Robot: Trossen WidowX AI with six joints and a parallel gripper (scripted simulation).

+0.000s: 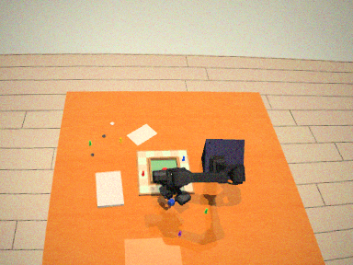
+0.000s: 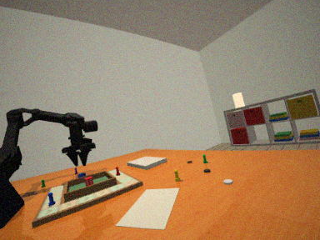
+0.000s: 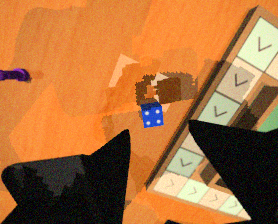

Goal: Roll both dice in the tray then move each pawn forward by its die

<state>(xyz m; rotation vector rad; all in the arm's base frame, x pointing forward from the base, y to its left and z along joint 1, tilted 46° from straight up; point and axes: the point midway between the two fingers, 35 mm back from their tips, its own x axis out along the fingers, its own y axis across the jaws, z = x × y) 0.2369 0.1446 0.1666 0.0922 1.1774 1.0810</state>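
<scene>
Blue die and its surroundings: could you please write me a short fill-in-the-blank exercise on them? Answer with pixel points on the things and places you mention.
The blue die [image 1: 171, 202] [image 2: 82, 175] [image 3: 152, 115] lies ____ the game board [image 1: 143, 190] [image 2: 87, 206] [image 3: 176, 131].
The die inside the tray [image 1: 149, 161] [image 2: 89, 192] is ____.
The pawn on the board's square nearest the robot's base is ____.
The blue die's top face shows ____ pips.

Missing words: outside; red; blue; four.

- Wall [image 1: 176, 18] [image 2: 108, 83]: plain, pale grey; meets a second wall at a corner in the exterior view.
- Ceiling [image 2: 125, 4]: darker grey.
- Floor [image 1: 28, 120]: light wood planks, dark seams.
- Table [image 1: 248, 120] [image 2: 250, 208] [image 3: 60, 30]: orange top, shadows across it.
- Shelf unit [image 2: 228, 129]: grey frame, red and yellow bins, stacked coloured items.
- Lamp [image 2: 238, 100]: glowing warm white, above shelf unit's left part.
</scene>
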